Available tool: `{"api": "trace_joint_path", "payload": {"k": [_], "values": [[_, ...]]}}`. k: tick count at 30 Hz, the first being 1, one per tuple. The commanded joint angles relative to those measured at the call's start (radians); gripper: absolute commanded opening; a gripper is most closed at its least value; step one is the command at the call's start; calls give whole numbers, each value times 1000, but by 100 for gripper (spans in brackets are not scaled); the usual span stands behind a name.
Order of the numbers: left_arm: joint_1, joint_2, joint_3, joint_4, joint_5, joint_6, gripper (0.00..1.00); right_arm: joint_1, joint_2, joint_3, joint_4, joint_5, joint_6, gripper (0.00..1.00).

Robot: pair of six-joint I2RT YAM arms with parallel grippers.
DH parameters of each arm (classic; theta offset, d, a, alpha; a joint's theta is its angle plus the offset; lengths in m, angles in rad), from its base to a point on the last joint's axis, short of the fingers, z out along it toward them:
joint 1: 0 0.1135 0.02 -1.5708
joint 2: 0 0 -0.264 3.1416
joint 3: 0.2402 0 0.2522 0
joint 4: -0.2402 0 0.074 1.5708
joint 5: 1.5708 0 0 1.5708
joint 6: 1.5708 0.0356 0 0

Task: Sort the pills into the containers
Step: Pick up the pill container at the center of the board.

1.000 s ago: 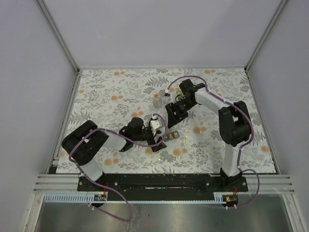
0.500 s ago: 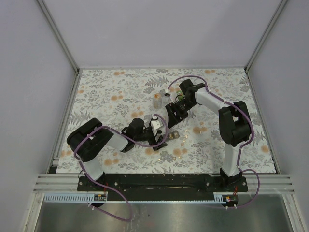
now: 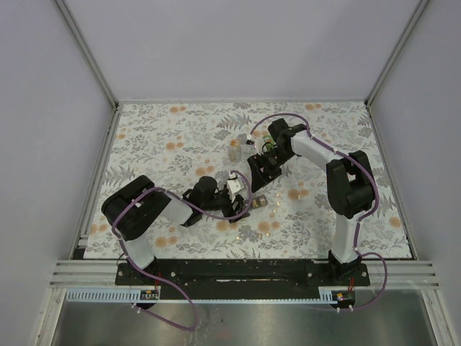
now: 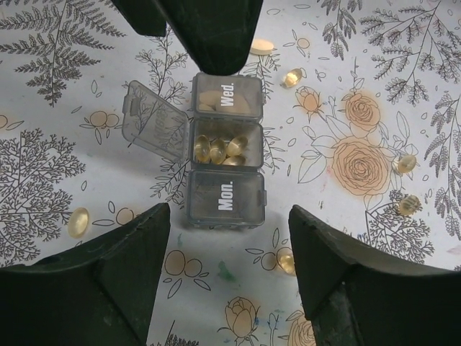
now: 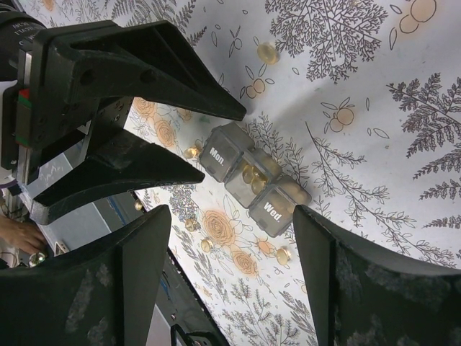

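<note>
A grey three-cell pill organizer [image 4: 227, 198] lies on the floral cloth, its cells marked Mon. and Wed. shut. The middle cell has its lid [image 4: 151, 119] flipped open and holds several amber capsules [image 4: 220, 148]. Loose amber pills [image 4: 78, 222] [image 4: 286, 261] [image 4: 405, 163] lie scattered around it. My left gripper [image 4: 227, 210] is open, its fingertips on either side of the Mon. end and apart from it. Over the Wed. end [image 5: 272, 210] my right gripper [image 5: 232, 213] hovers open and holds nothing. In the top view both grippers, left [image 3: 241, 202] and right [image 3: 257, 179], meet at the organizer [image 3: 261, 201].
Two small clear jars [image 3: 235, 148] stand behind the right gripper. More loose pills [image 5: 267, 51] [image 5: 283, 254] dot the cloth. Grey walls and metal rails [image 3: 101, 144] fence the table on three sides.
My left gripper has slid a little right toward the organizer and its jaws have narrowed. The right arm has stayed still.
</note>
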Motion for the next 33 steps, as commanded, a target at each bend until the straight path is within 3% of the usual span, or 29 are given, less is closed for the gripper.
{"api": "trace_joint_path", "payload": {"k": [1, 21, 30, 33], "values": [[-5, 11, 31, 45, 6, 11, 70, -11, -36, 0, -13, 3, -20, 77], [-5, 26, 65, -9, 23, 18, 51, -14, -52, -3, -35, 1, -60, 77], [-5, 17, 74, -41, 43, 41, 36, -36, -90, -25, 1, 80, -53, 76], [-4, 11, 72, -48, 63, 52, 26, -42, -96, -22, -1, 87, -53, 76]]}}
